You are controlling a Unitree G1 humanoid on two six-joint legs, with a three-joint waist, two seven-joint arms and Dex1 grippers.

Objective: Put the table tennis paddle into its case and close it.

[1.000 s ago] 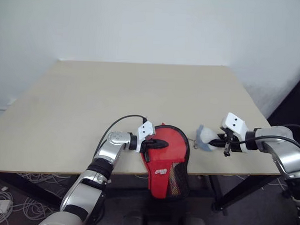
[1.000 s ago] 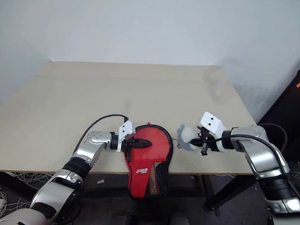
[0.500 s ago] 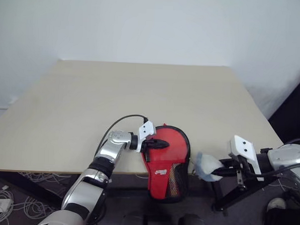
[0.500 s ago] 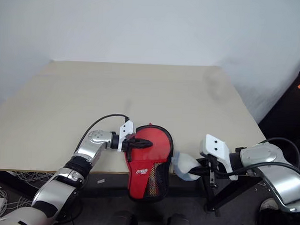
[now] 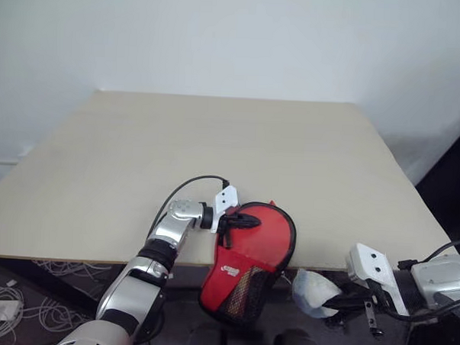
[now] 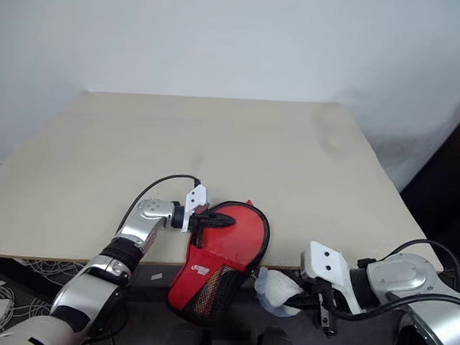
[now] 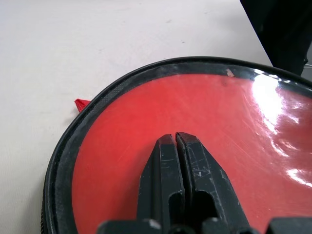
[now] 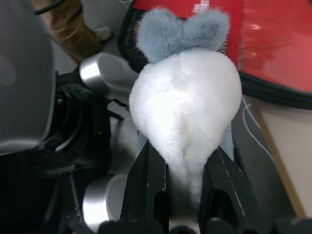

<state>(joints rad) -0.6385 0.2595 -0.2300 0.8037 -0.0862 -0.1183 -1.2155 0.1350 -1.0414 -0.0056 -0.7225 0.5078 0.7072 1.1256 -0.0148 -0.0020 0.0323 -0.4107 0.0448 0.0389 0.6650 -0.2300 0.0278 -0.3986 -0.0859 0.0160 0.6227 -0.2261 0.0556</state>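
The case [image 5: 249,257] sits at the lower middle of the left eye view, its round red clear-fronted half resting on the near edge of the tan table [image 5: 216,149] while its narrower end, with the black mesh and small white logo, hangs off the edge and tilts down to the lower left. A black border runs all round it. The left gripper [image 5: 239,221] lies across the top of the round half, its two black fingers [image 7: 178,170] pressed together with no gap between them, resting on the glossy red face. The table tennis paddle may be the red shape seen through the plastic, but I cannot tell it apart from the case's own red panel.

At the lower right of the frame, below the table edge, the right gripper [image 6: 304,302] clamps a white fluffy toy [image 8: 187,105] with grey fuzzy ears between its fingers [image 8: 148,180]. The toy hangs just beside the dangling end of the case.
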